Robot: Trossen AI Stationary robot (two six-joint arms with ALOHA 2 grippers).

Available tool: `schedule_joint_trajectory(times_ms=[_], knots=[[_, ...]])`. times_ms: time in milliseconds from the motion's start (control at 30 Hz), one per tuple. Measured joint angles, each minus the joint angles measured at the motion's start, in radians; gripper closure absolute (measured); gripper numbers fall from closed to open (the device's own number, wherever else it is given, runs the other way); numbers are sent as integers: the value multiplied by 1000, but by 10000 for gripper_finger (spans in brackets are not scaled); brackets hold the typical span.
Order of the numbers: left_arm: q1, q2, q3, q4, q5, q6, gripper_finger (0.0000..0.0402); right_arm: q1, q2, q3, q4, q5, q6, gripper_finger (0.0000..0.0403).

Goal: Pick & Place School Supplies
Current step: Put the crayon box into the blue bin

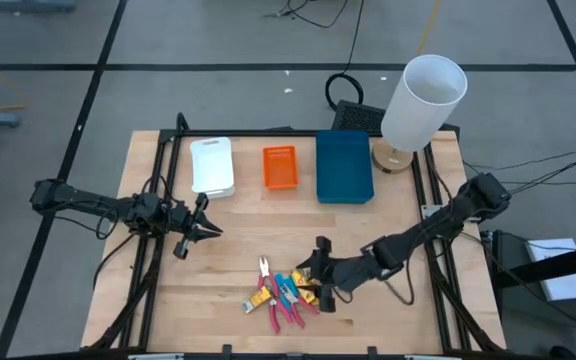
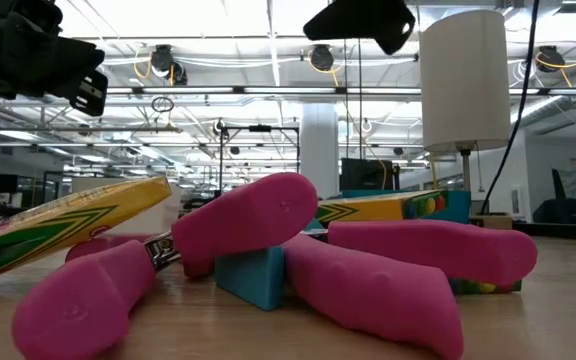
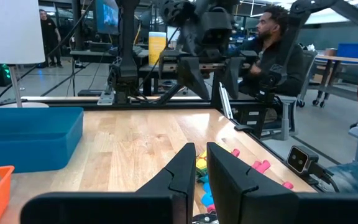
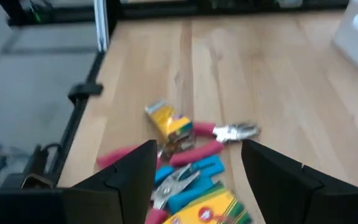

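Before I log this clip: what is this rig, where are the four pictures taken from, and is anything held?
Two robot arms work at a wooden table. One picture looks down from overhead, one looks level across the tabletop, and one sits on each wrist. A white tray, an orange tray and a blue tray lie at the back; a pile of pink-handled tools and yellow packets lies at the front. The left gripper is shut and empty, off to the side. The right gripper is open above the pile, holding nothing.
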Motion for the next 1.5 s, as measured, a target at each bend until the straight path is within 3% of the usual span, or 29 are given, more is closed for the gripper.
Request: schedule_joint_trajectory(times_ms=[233, 367, 967, 1500], knots=[[0, 0, 0, 0, 0, 0, 355, 12, 159, 294, -498, -6, 184, 166], [0, 0, 0, 1, 0, 0, 355, 10, 218, 357, -630, -23, 296, 167], [0, 0, 0, 0, 0, 0, 355, -26, 301, 355, -638, -112, 533, 167], [0, 0, 0, 1, 0, 0, 355, -24, 404, 356, -544, -180, 488, 167]])
